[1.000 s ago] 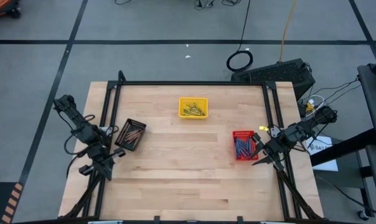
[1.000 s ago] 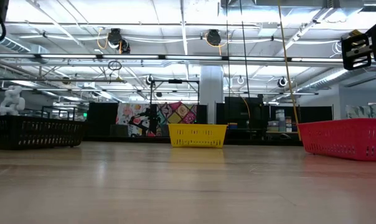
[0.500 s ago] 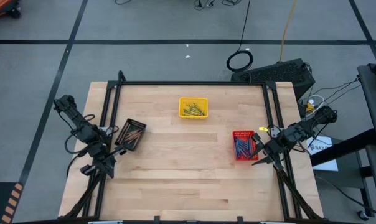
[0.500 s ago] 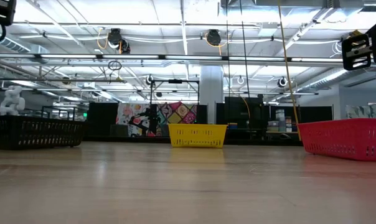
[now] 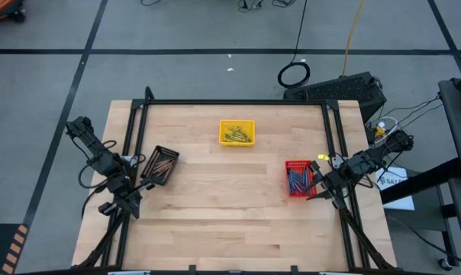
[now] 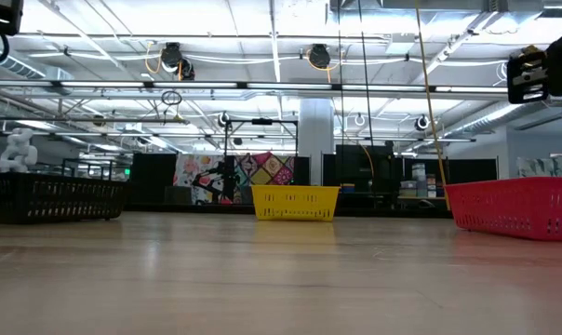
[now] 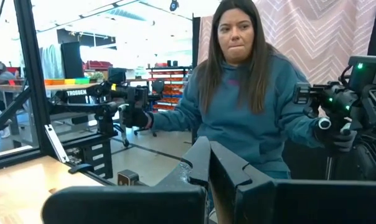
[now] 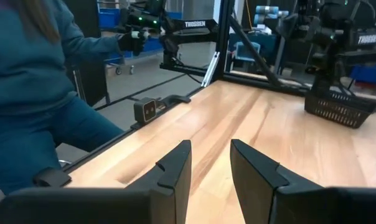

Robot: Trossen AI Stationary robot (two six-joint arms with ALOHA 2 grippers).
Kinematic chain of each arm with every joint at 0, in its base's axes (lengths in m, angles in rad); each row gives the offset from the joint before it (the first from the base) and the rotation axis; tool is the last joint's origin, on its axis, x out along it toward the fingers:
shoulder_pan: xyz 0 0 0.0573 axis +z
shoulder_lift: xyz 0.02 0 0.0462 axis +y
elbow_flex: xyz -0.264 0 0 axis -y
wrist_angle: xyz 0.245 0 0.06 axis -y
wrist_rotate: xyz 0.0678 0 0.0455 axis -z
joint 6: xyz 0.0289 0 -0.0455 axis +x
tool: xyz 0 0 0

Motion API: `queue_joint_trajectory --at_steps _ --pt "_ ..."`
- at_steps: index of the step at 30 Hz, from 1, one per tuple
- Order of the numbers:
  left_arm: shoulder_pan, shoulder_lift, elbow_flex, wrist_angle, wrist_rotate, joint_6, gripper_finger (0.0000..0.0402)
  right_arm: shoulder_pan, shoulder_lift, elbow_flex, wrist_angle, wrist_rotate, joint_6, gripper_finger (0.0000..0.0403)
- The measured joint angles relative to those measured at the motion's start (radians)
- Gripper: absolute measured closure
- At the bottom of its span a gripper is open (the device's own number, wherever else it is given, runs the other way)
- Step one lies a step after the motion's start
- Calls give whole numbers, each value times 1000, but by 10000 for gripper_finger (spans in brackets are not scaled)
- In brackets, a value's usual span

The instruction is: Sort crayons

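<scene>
Crayons (image 5: 298, 180) lay sorted in three trays (image 5: 159, 166); left gripper (image 5: 120, 206) closed and empty, right gripper (image 5: 314, 194) parted beside the red tray (image 5: 288, 165), apparently empty. A careless swing could tip it.

I see only a small change: the dark right gripper (image 5: 316, 195) has dipped a little beside the small square red tray (image 5: 298, 177), and in the low view its dark wrist block (image 6: 540, 73) now sits slightly lower and more to the left.
</scene>
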Motion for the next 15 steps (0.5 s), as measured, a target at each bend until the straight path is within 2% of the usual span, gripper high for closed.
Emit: queue_joint_trajectory --at_steps 15 --pt "0 0 -1 0 -3 0 394 0 0 0 -1 0 -17 305"
